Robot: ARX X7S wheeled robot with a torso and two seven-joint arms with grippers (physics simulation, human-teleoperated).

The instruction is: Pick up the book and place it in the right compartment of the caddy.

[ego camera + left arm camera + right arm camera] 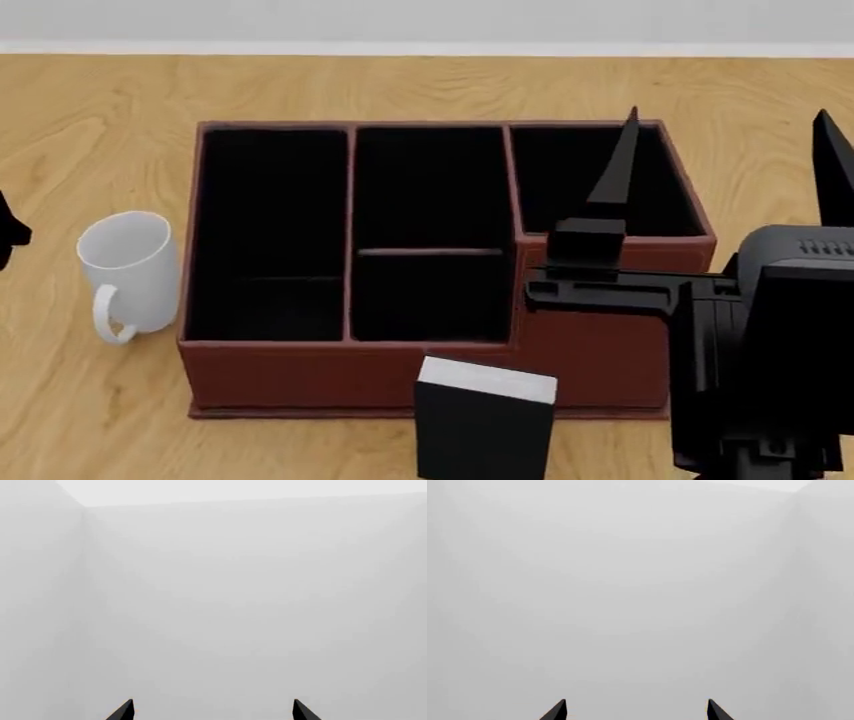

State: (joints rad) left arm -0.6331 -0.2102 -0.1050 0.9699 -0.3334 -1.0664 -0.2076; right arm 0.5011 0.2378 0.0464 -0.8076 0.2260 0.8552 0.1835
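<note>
The black book stands upright on the wooden table, white page edges on top, just in front of the caddy's front wall. The reddish-brown caddy has black insides; its taller right compartment is at the far right. My right gripper is raised over the caddy's right end, fingers pointing away and wide apart, holding nothing. In the right wrist view the right gripper faces only white wall. In its own wrist view, the left gripper is open too, facing white wall.
A white mug stands left of the caddy, handle towards me. A black sliver of the left arm shows at the left edge. The right arm's black body covers the table right of the book.
</note>
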